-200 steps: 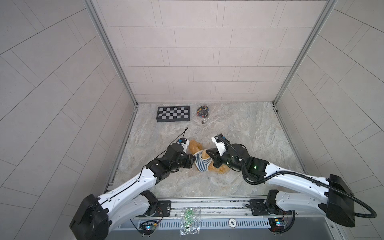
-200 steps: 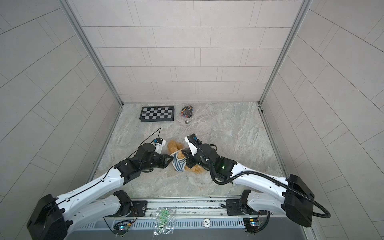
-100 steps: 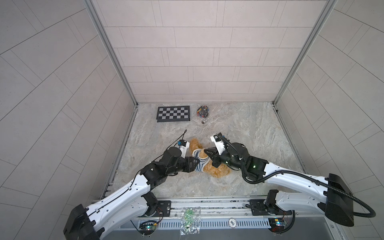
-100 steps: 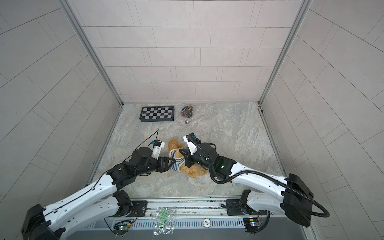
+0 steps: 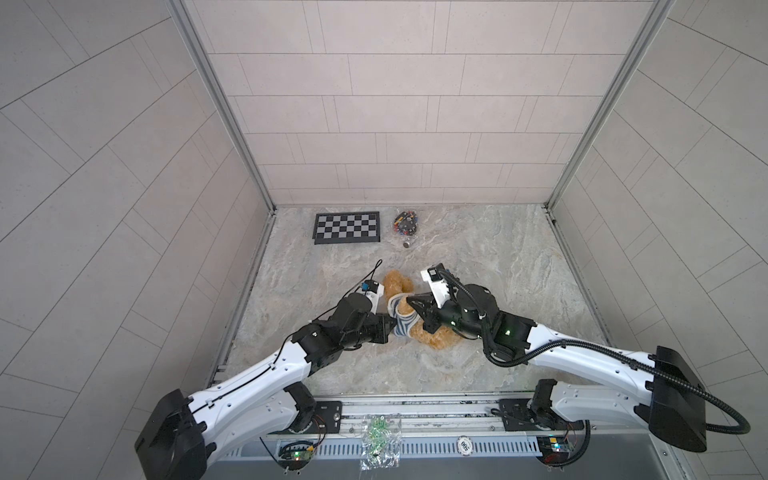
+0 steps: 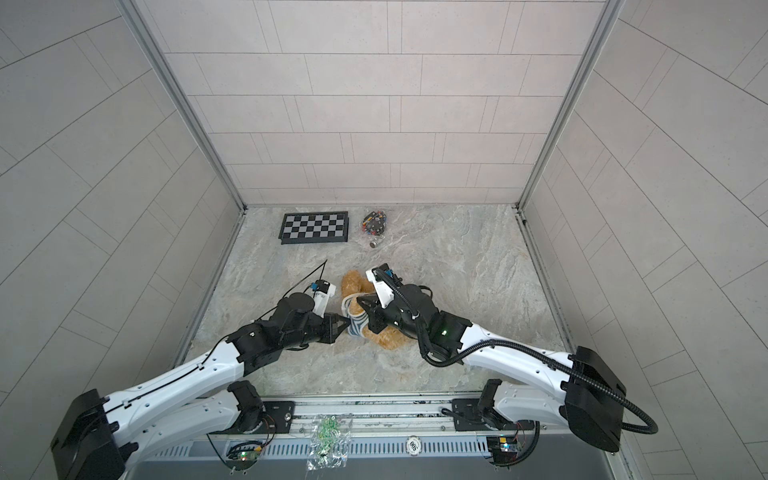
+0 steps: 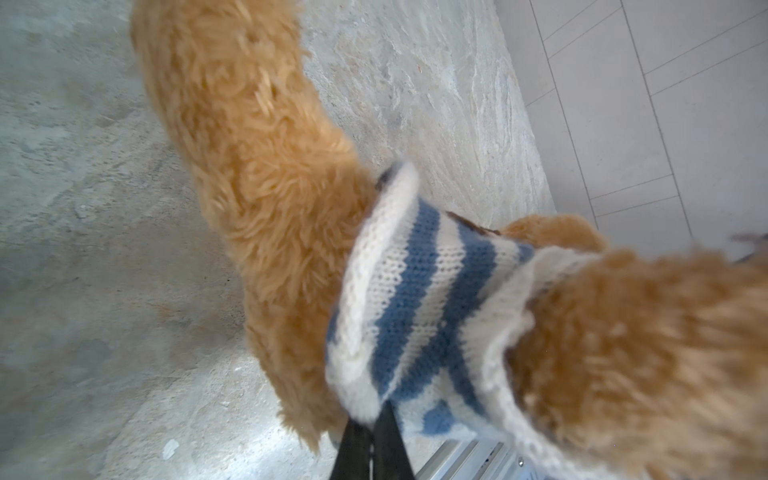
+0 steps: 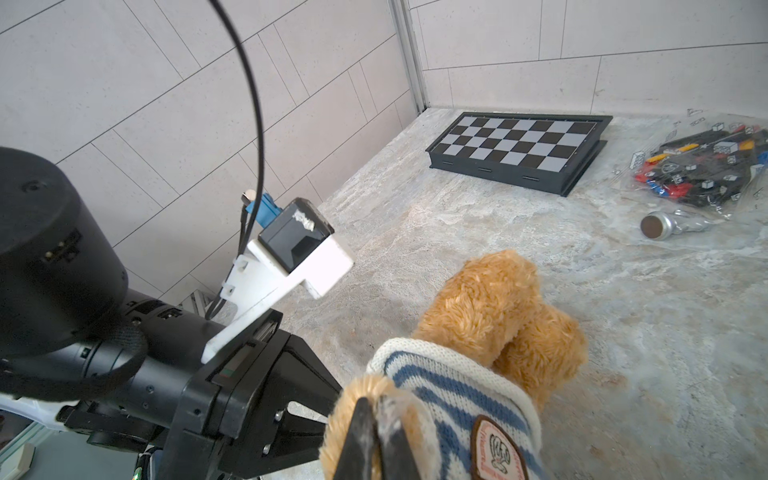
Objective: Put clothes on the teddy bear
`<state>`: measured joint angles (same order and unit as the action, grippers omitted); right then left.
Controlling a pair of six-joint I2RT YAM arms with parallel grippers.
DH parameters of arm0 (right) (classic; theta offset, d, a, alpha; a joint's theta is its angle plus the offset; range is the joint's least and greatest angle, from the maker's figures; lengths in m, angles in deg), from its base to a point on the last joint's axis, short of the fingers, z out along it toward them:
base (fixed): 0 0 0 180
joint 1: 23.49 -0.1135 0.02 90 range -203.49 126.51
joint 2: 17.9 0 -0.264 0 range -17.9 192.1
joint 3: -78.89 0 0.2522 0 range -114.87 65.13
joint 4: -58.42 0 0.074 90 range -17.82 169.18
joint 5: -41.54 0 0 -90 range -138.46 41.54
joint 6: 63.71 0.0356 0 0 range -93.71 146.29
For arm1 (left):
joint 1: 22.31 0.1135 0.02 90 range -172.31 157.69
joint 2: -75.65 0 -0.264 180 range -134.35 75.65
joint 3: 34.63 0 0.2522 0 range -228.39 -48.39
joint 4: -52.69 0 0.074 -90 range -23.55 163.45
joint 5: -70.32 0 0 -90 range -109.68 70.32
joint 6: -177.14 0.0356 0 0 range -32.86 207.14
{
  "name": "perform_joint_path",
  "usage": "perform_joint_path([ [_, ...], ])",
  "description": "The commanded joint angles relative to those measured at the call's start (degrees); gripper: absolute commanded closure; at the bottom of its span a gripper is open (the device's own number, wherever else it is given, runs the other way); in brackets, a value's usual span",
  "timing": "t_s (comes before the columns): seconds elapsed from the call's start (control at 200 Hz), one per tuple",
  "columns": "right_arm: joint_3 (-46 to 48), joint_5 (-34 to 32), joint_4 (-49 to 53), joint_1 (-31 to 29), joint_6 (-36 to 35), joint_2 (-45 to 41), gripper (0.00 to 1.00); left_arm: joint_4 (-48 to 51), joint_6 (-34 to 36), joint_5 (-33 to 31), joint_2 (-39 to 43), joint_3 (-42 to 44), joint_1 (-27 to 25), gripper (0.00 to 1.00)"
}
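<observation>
In both top views the teddy bear (image 5: 438,341) lies on the table, well apart from the chessboard (image 5: 347,227), between the left gripper (image 5: 388,328) and the right gripper (image 5: 410,301). The left wrist view shows the left gripper clamped on the hem of the striped sweater (image 7: 415,282). In the right wrist view the right gripper pinches a furry limb. The sweater seems nearly on, so the next move is drawing the hem toward the legs against that hold.

This is looking like a robotics lab cell: pale panelled walls (image 5: 386,104) are enclosing a marbled tabletop (image 5: 490,266) (metal posts (image 5: 223,104) at far corners), a mounting rail (image 5: 440,411) running along the near edge.
</observation>
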<state>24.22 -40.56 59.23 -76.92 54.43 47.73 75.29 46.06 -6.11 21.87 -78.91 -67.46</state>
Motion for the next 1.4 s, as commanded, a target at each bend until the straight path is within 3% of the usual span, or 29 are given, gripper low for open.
perform_joint_path([
  [0.0, -0.48, 0.83, -4.69, 1.23, 1.96, -3.41, 1.00, 0.94, 0.73, -1.98, 0.68, -0.40, -0.27, 1.00],
  [0.24, 2.79, 1.87, -5.68, 5.87, 5.99, -6.77, 1.00, 4.58, 1.36, -3.10, 1.64, 1.09, 0.52, 1.00],
  [0.591, 8.51, -2.63, -1.70, 11.81, 14.53, -5.28, 1.00, 13.09, 5.01, -2.25, 5.02, -1.54, 0.48, 1.00],
  [0.891, 3.47, 5.22, -4.49, 12.86, 13.19, 1.59, 1.00, 14.54, 4.93, 3.11, 5.69, -8.79, -0.24, 1.00],
  [1.066, 4.27, 7.30, -7.73, 16.33, 15.23, 4.94, 1.00, 13.19, 5.28, 3.75, 2.75, -11.99, -0.21, 1.00],
  [1.277, 2.49, 12.03, -8.78, 21.31, 13.82, 12.63, 1.00, 7.37, 5.75, 3.34, -7.68, -13.99, 2.48, 1.00],
  [1.392, 1.53, 12.46, -7.41, 21.70, 12.63, 14.78, 0.94, 3.80, 5.76, 2.85, -11.93, -14.04, 5.23, 1.00],
])
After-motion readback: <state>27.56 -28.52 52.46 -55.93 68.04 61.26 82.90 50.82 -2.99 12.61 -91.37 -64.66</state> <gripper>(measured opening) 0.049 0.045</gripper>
